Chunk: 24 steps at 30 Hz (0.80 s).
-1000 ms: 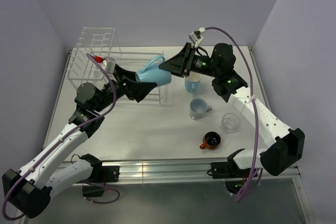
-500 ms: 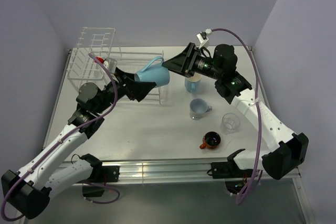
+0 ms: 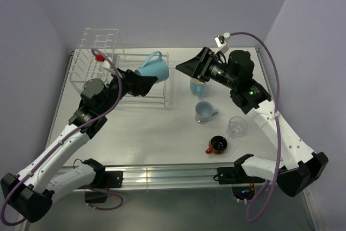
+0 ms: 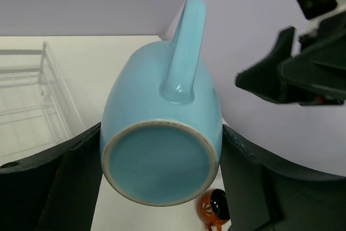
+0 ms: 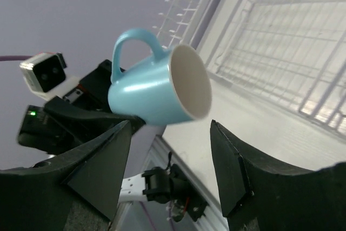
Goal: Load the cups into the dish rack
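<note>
My left gripper [image 3: 141, 81] is shut on a light blue handled mug [image 3: 153, 68] and holds it tilted above the white wire dish rack [image 3: 100, 47]. In the left wrist view the mug's base [image 4: 161, 163] faces the camera between the black fingers [image 4: 81, 150]. My right gripper [image 3: 183, 68] is open and empty, just right of the mug; in its view [image 5: 170, 150] the mug [image 5: 157, 87] hangs apart from it. A second blue mug [image 3: 198, 87], a pale grey-blue mug [image 3: 204, 112], a glass tumbler [image 3: 237, 126] and an orange-red cup [image 3: 218, 145] stand on the table.
The rack's low tray [image 3: 154, 98] lies below the held mug, with the tall grid section at the far left. The right arm [image 3: 254, 98] reaches over the standing cups. Walls close the table at the back and sides.
The right gripper has let go of the blue mug and drawn back to the right. The left gripper has carried the mug left and back, over the rack.
</note>
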Tool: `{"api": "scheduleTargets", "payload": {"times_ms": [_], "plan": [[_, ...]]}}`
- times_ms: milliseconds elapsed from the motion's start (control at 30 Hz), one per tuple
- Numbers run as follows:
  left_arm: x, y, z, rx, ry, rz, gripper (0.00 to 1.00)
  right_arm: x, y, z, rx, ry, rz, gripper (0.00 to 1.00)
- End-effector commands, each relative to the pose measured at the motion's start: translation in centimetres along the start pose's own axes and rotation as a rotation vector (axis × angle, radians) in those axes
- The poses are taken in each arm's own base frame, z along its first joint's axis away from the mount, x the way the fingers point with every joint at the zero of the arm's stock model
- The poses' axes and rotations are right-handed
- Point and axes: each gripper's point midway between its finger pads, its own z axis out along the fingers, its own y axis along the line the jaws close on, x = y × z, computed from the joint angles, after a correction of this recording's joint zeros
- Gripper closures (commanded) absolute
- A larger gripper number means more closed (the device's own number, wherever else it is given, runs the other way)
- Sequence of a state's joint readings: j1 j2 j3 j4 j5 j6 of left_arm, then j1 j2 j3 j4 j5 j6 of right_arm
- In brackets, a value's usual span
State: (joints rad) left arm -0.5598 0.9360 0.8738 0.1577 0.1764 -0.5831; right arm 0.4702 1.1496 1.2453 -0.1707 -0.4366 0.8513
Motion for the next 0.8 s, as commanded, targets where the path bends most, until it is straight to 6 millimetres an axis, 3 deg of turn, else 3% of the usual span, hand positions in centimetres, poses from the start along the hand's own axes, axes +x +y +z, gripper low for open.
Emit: {"api": "scheduleTargets", "payload": {"times_ms": [0, 67, 100, 167, 200, 267, 400, 433, 467, 500, 533, 567, 600, 667, 700, 767], "plan": [[-6.4, -1.4, 0.9, -0.042, -0.15, 0.044, 1.0, -1.8, -0.5, -1.8, 0.082, -0.098, -0.072, 0.32], [-5.8, 0.2, 1.7, -0.134, -0.098, 0.042, 1.0, -2.0, -1.4, -2.1, 0.123, -0.12, -0.09, 0.32], [-7.6, -0.5, 2.0, -0.141, -0.117, 0.048, 1.0, -1.8, -2.0, -2.2, 0.149, -0.118, -0.091, 0.32], [-5.9, 2.8, 3.2, -0.298, -0.036, 0.053, 1.0, -1.9, -2.4, -2.5, 0.17, -0.125, -0.107, 0.32], [-6.5, 3.2, 4.2, -0.33, -0.029, 0.057, 1.0, -1.9, -2.7, -2.8, 0.191, -0.133, -0.11, 0.32], [-5.9, 5.2, 4.6, -0.439, 0.018, 0.077, 1.0, -1.9, -3.1, -3.0, 0.211, -0.136, -0.124, 0.32], [-5.6, 8.2, 7.4, -0.6, 0.095, 0.105, 1.0, -2.1, -3.8, -3.6, 0.256, -0.143, -0.145, 0.32], [-5.3, 8.8, 7.8, -0.627, 0.116, 0.11, 1.0, -2.1, -3.9, -3.7, 0.262, -0.144, -0.15, 0.32], [-6.6, 8.3, 8.5, -0.63, 0.1, 0.111, 1.0, -2.0, -4.1, -3.7, 0.272, -0.137, -0.156, 0.32], [-4.4, 10.3, 9.1, -0.701, 0.178, 0.126, 1.0, -2.0, -4.2, -3.7, 0.275, -0.136, -0.159, 0.32], [-4.0, 10.9, 9.5, -0.725, 0.201, 0.132, 1.0, -2.0, -4.3, -3.8, 0.281, -0.136, -0.162, 0.32], [-5.2, 10.6, 10.2, -0.73, 0.185, 0.135, 1.0, -1.9, -4.4, -3.8, 0.286, -0.132, -0.164, 0.32], [-3.2, 12.5, 10.6, -0.794, 0.25, 0.154, 1.0, -1.8, -4.6, -3.8, 0.29, -0.127, -0.165, 0.32], [-3.5, 13.1, 11.5, -0.827, 0.256, 0.169, 1.0, -1.6, -4.7, -3.8, 0.291, -0.119, -0.169, 0.32], [-2.0, 14.5, 12.2, -0.859, 0.293, 0.179, 1.0, -1.5, -4.8, -3.8, 0.295, -0.115, -0.171, 0.32], [-1.3, 15.7, 12.3, -0.902, 0.327, 0.199, 1.0, -1.2, -5.1, -3.8, 0.298, -0.107, -0.173, 0.32]]}}
